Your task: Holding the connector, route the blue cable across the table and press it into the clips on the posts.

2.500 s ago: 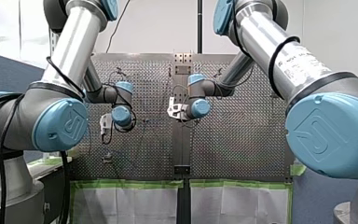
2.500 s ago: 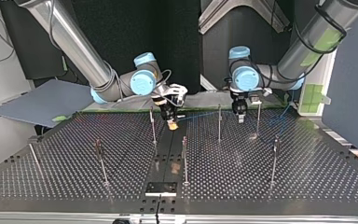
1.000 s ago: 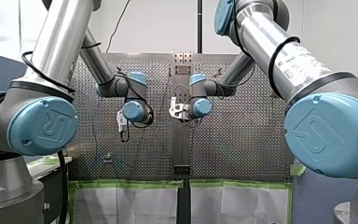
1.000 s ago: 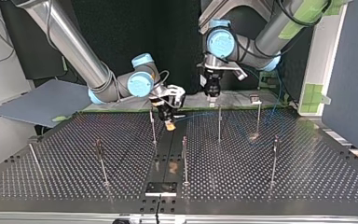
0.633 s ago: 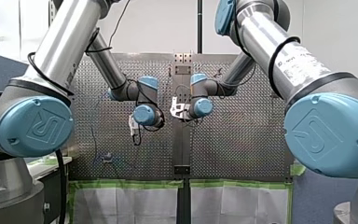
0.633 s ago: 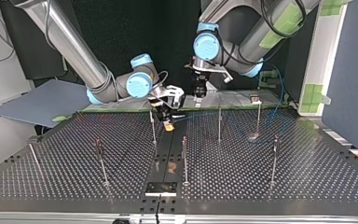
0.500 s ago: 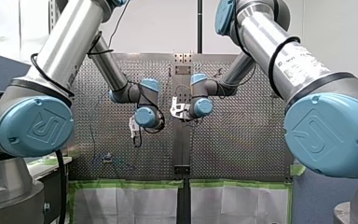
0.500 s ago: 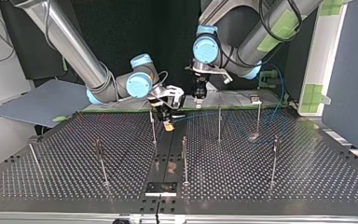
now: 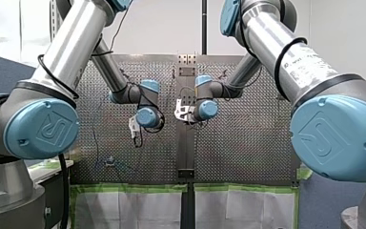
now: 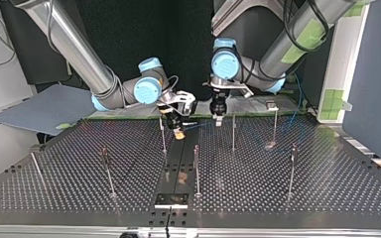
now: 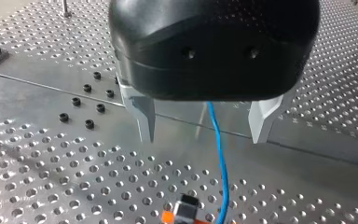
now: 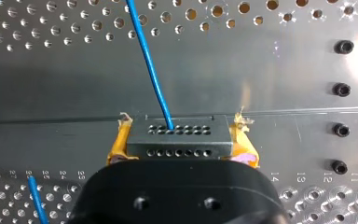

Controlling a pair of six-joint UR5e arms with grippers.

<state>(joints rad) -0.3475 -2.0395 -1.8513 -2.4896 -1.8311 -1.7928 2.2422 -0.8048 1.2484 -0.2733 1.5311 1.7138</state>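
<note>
While one connector [image 12: 177,135] is gripped, one cable [image 12: 151,70]

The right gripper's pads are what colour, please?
Yellow pads, clearest in the right wrist view.

Grey-blue board [image 10: 44,108] at the top view's left, green tape [image 9: 128,188] edging white sheets [image 9: 124,210], black screws [image 12: 341,88]

You are in a robotics lab. Two industrial arms [image 10: 74,44] reach over your perforated table [image 10: 302,198] of posts [image 10: 197,171].
</note>
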